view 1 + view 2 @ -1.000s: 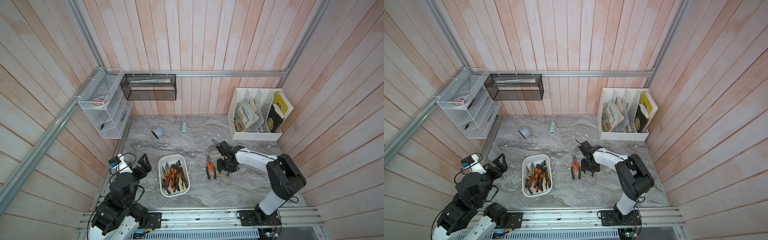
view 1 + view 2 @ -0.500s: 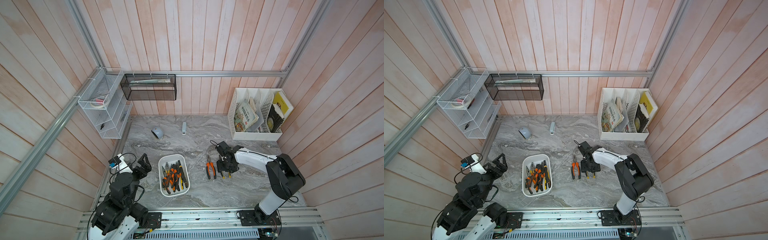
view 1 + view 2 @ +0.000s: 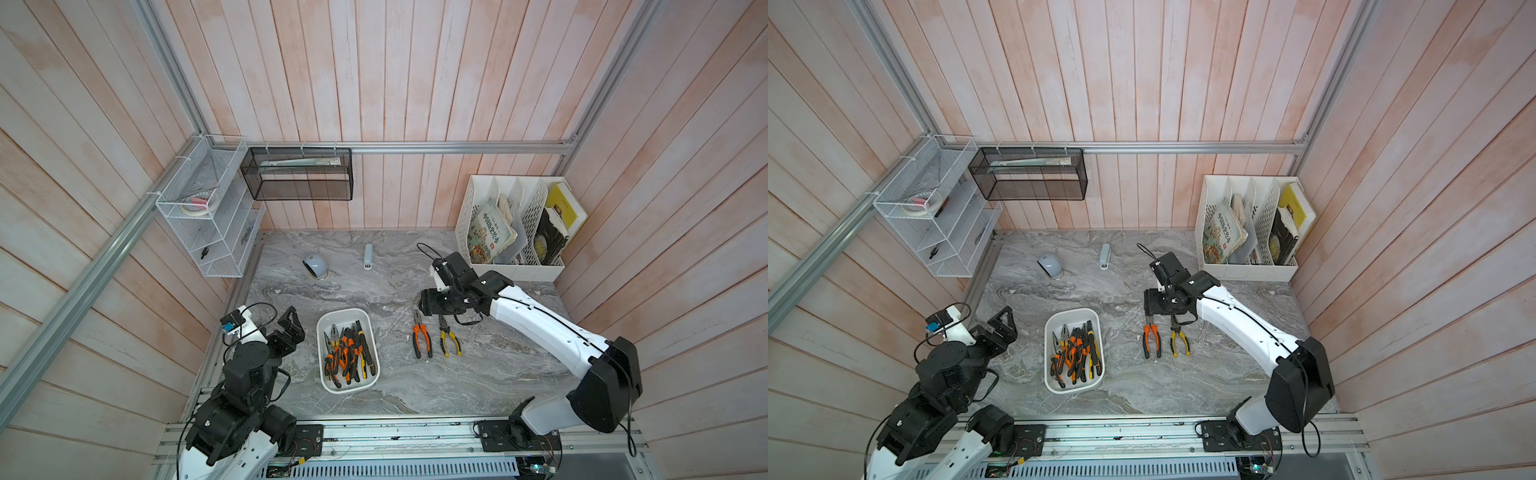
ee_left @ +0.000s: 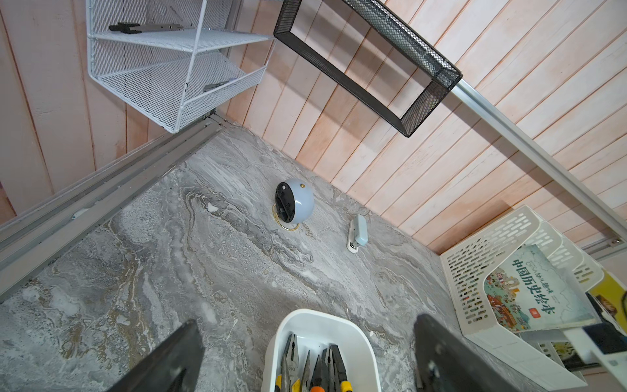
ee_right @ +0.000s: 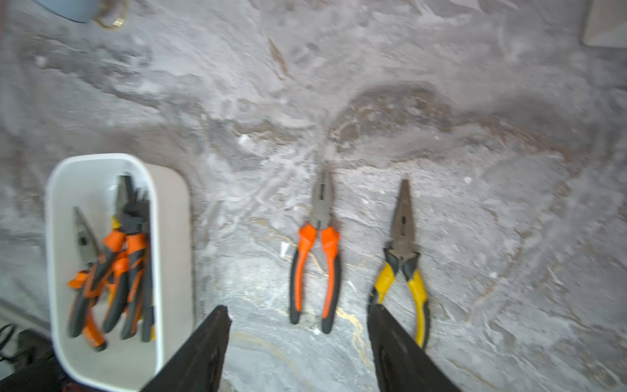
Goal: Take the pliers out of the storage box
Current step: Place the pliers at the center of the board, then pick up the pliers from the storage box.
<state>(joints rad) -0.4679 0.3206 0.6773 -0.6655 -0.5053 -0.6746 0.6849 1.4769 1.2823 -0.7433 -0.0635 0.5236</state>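
The white storage box sits at the table's front middle and holds several orange- and yellow-handled pliers. Two more pliers lie side by side on the marble to its right: an orange pair and a yellow long-nosed pair. My right gripper hovers just behind their noses, open and empty. My left gripper stands open, wide and empty, left of the box. The left wrist view shows the box's far end.
A small grey stapler and a pale blue round gadget lie near the back wall. A white perforated file rack with books fills the back right corner. A white wire shelf and a black mesh basket hang on the walls.
My right gripper has drawn back toward the back wall, off the yellow pliers, which now lie uncovered beside the orange pair. The left arm has not moved.
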